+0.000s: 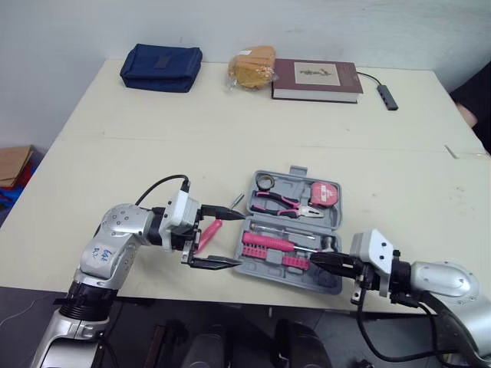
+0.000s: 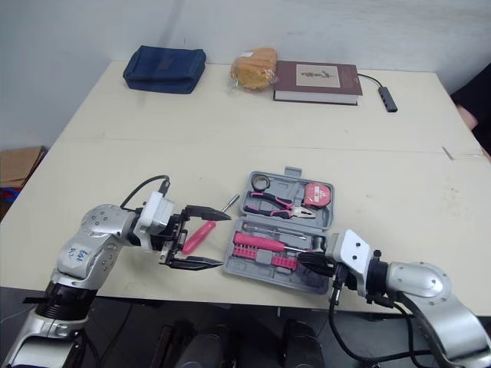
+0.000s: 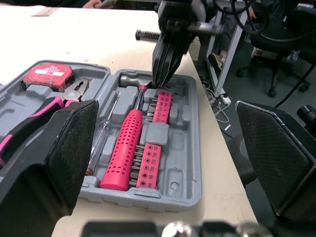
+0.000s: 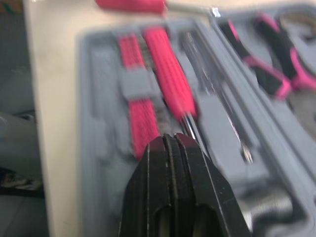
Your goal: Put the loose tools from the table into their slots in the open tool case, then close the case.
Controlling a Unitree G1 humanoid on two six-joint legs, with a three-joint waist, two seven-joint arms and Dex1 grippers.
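The grey tool case (image 1: 331, 285) lies open near the table's front edge. It holds a tape measure (image 1: 325, 193), pliers (image 1: 280, 203), a pink-handled hammer (image 1: 268, 243) and pink bit strips (image 3: 148, 163). A loose pink-handled screwdriver (image 1: 207, 234) lies on the table just left of the case. My left gripper (image 1: 242, 239) is open, and in the head views the screwdriver handle shows between its fingers; I cannot tell if they touch it. My right gripper (image 1: 313, 259) is shut on nothing, its tip over the case's front right part, by the hammer's metal end (image 4: 190, 126).
At the table's far side lie a blue pouch (image 1: 161, 67), a bagged bread roll (image 1: 252, 67), a dark red book (image 1: 316, 80) and a small cabled hub (image 1: 387, 96). A cardboard box (image 1: 11, 165) sits on the floor at the left.
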